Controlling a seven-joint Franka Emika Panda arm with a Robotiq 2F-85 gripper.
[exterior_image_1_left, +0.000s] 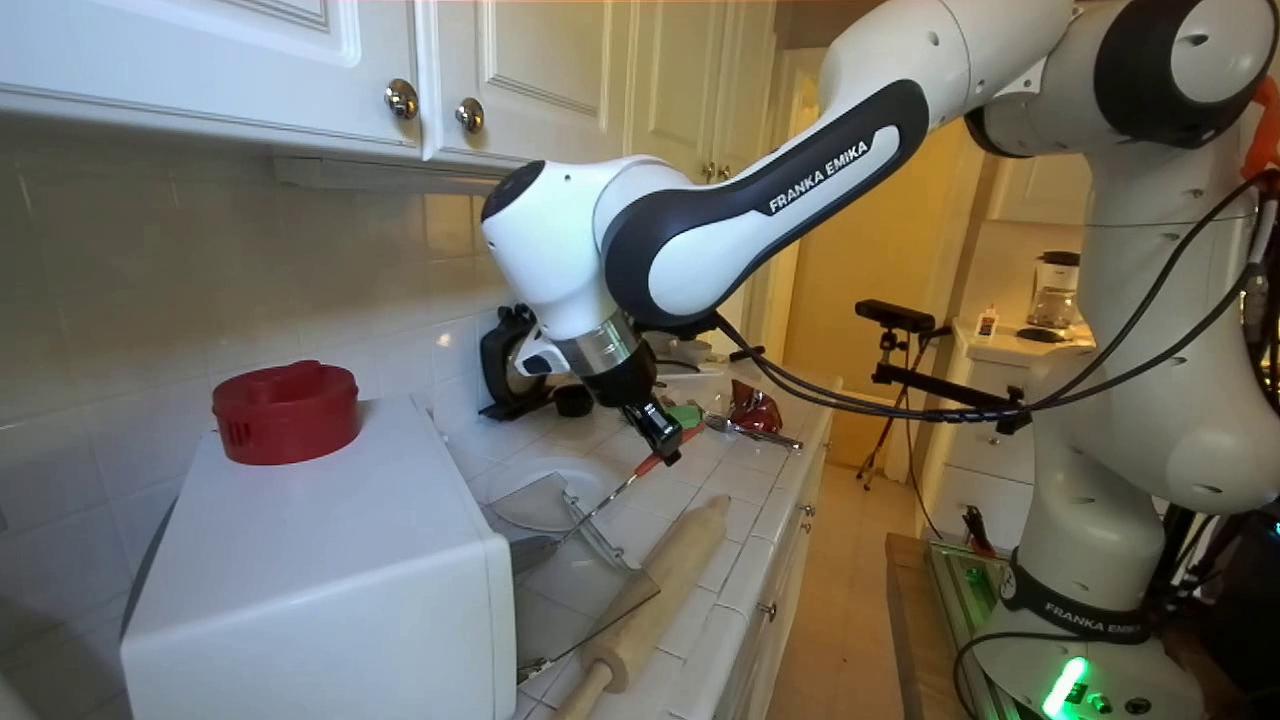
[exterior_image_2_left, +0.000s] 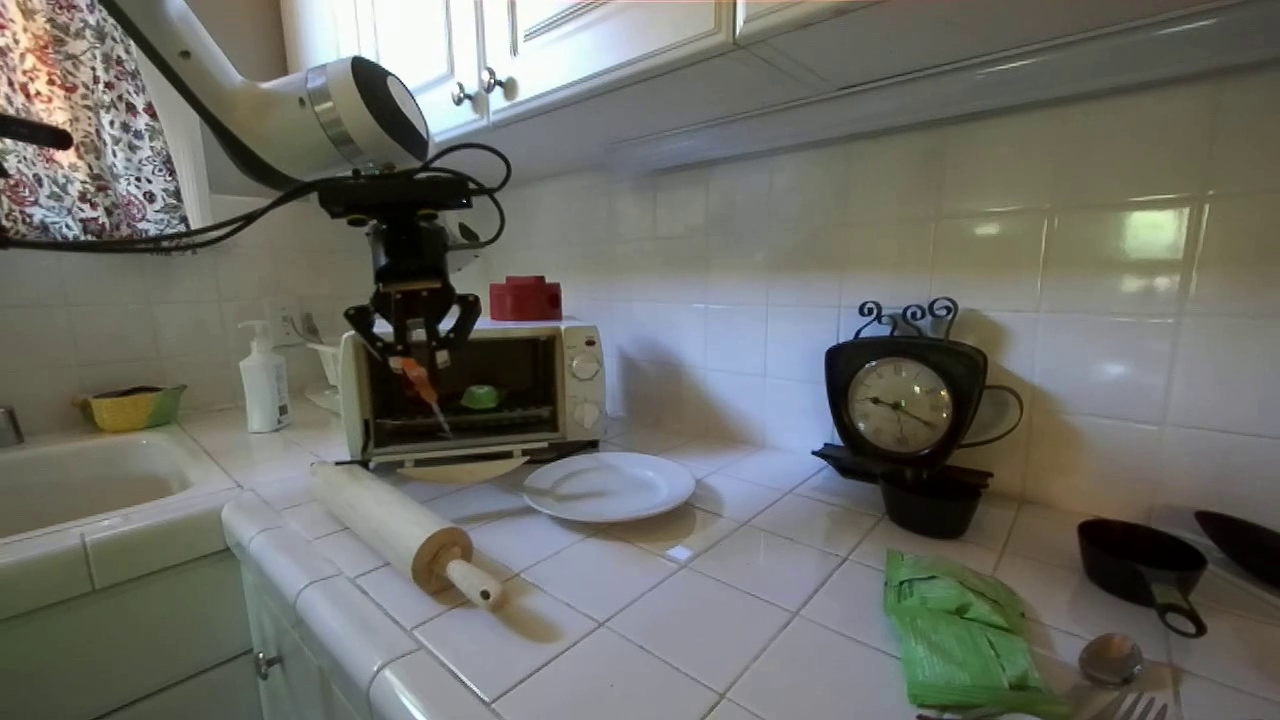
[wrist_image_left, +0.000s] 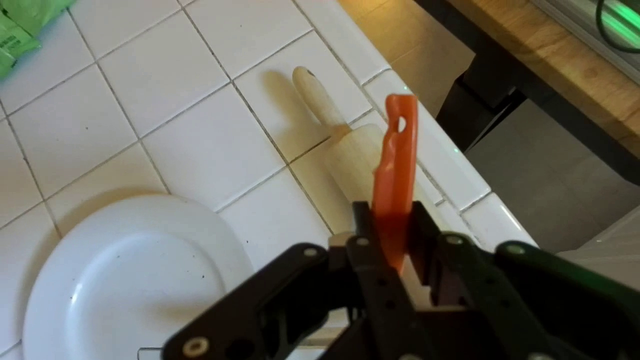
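Smooth plastic utensil handle (wrist_image_left: 394, 175), matt wooden rolling pin (exterior_image_2_left: 385, 520) along the edge of the glossy tiled surface (exterior_image_2_left: 620, 650), shiny plate (exterior_image_2_left: 650, 487), crinkled packet (exterior_image_2_left: 960, 640), polished metal spoon (exterior_image_2_left: 1110, 660)

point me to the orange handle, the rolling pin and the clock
Orange handle (wrist_image_left: 395, 184): in the wrist view, halfway along its visible length.
Rolling pin (exterior_image_2_left: 388, 525): in an exterior view, middle of the barrel.
Clock (exterior_image_2_left: 900, 405): in an exterior view, on the dial.
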